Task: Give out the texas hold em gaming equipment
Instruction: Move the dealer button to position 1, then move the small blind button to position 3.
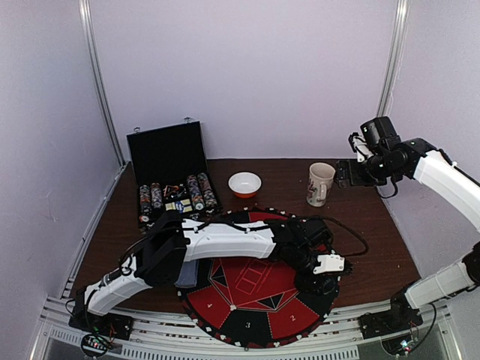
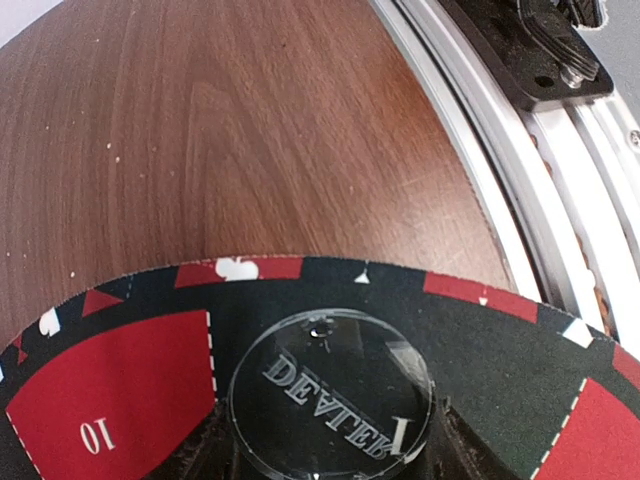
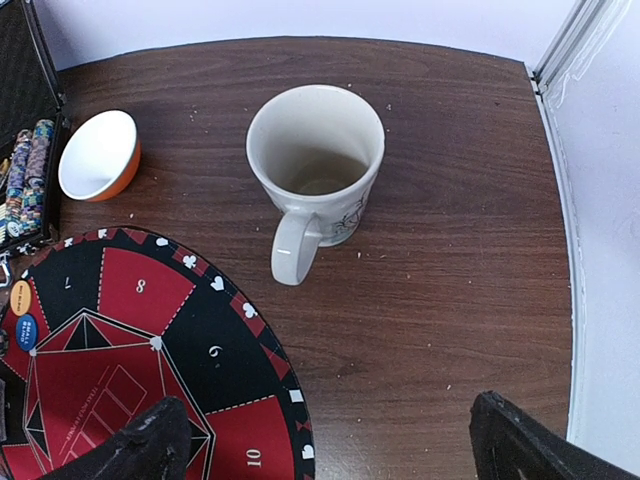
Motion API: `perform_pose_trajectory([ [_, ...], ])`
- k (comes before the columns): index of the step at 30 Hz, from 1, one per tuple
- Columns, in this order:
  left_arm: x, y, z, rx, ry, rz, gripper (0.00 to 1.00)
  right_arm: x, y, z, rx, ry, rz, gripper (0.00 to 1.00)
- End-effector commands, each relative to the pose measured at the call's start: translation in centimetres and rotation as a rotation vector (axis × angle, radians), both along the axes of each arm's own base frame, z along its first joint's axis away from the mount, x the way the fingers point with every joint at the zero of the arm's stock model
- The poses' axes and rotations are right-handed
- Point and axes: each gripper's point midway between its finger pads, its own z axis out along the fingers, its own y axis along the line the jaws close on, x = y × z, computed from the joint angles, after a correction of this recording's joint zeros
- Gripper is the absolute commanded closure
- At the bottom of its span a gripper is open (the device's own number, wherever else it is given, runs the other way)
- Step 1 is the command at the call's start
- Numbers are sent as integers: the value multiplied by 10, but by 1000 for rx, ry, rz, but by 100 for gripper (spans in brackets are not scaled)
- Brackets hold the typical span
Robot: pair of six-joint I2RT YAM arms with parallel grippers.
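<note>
Overhead, the left arm reaches across the round mat [image 1: 255, 289], and the left pincer [image 1: 324, 283] hangs low with the mat right beneath it. The right pincer [image 1: 347, 172] is raised high, with a mug [image 1: 321, 184] just beside it. Well behind the left pincer, an open briefcase [image 1: 171, 169] holds rows of chips [image 1: 176, 196], and a bowl [image 1: 244, 184] stands near it.

From the left wrist, the pincer grips a clear disc [image 2: 330, 400] engraved DEALER. The disc sits flat between its fingers [image 2: 460, 455], just over the mat's black band and beside the segment marked 10. It seems about to be laid at that seat.

From the right wrist, that pincer's fingers [image 3: 140, 450] stand wide apart and empty, with the mug ahead of them. This pincer is likely parked out of the way. An orange disc [image 3: 20, 297] and a blue disc [image 3: 25, 331] lie on the mat, far to its left.
</note>
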Motion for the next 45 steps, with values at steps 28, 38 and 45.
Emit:
perform_pose_trajectory([
  [28,164,231,116,106,133,906,9,16,5,19,14,-66,20,0],
  [38,190,293,47,287,181,1103,24,19,18,6,27,-31,50,0],
  [45,186,299,13,375,231,1105,31,17,15,-1,9,-21,41,0],
])
